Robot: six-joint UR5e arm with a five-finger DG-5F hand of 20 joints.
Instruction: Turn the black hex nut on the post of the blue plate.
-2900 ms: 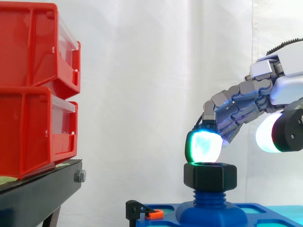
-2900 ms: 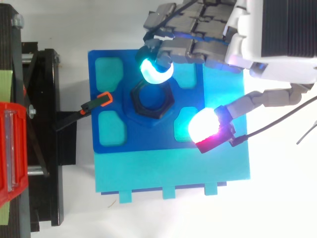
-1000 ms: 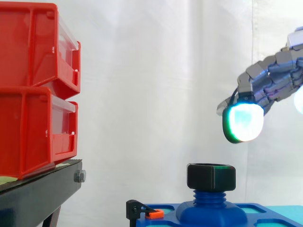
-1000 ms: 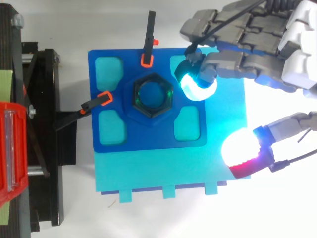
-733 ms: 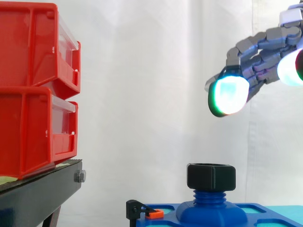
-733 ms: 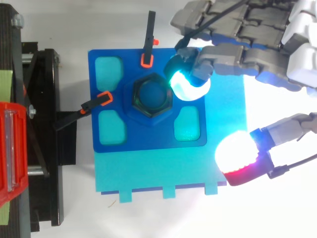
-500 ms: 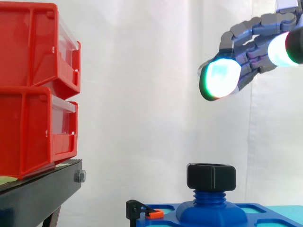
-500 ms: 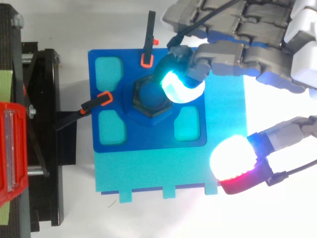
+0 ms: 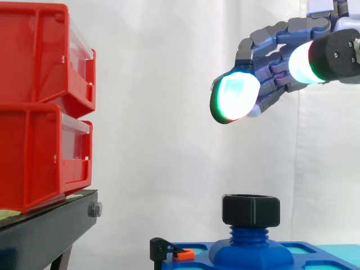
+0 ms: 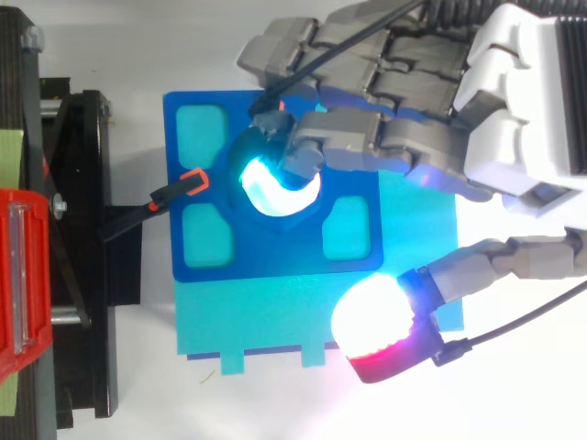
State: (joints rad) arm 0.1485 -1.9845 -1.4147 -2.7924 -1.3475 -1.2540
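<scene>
The black hex nut [image 9: 251, 209] sits on the threaded post [image 9: 247, 234] of the blue plate [image 10: 275, 252]. My hand [image 9: 271, 84] hangs well above the nut, with clear air between them. Its fingers are stretched out and relaxed, holding nothing, with one glowing green-white fingertip [image 9: 235, 100] lowest and pointing left. In the top view the hand [image 10: 394, 137] reaches in from the right and that fingertip [image 10: 273, 191] covers most of the nut. The thumb pad [image 10: 381, 328] glows white and red off to the side, over the plate's front edge.
Two stacked red bins [image 9: 39, 107] stand on a black stand [image 9: 45, 230] at the left. An orange-tipped black clamp [image 10: 191, 181] grips the blue plate's left side. The blue plate rests on a cyan base [image 10: 275, 321].
The hand left the nut's top, drew back right, then rose and swung left. Its fingertip now hovers high over the nut. The nut has not moved in the last second.
</scene>
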